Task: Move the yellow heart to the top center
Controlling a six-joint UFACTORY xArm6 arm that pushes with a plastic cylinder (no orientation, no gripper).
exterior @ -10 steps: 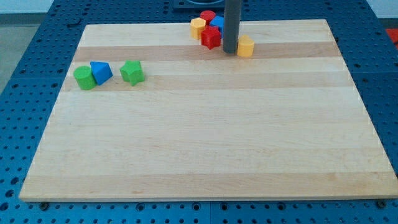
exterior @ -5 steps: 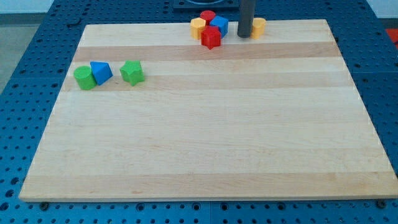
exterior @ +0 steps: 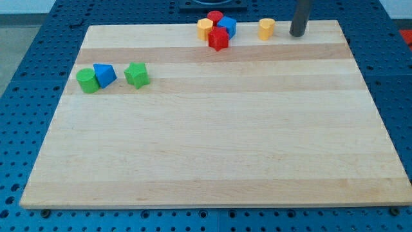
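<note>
Yellow heart (exterior: pixel 266 29): small yellow block, upright, near the table's (exterior: pixel 212 148) top edge, right of centre. My tip (exterior: pixel 297 33) stands just right of it, apart; no claw fitted. Count: two yellow, two red, two blue, two green blocks. No legible writing.

A plain, straight rod of dark grey, smooth and round, ending bluntly at my tip (exterior: pixel 297 35).
</note>
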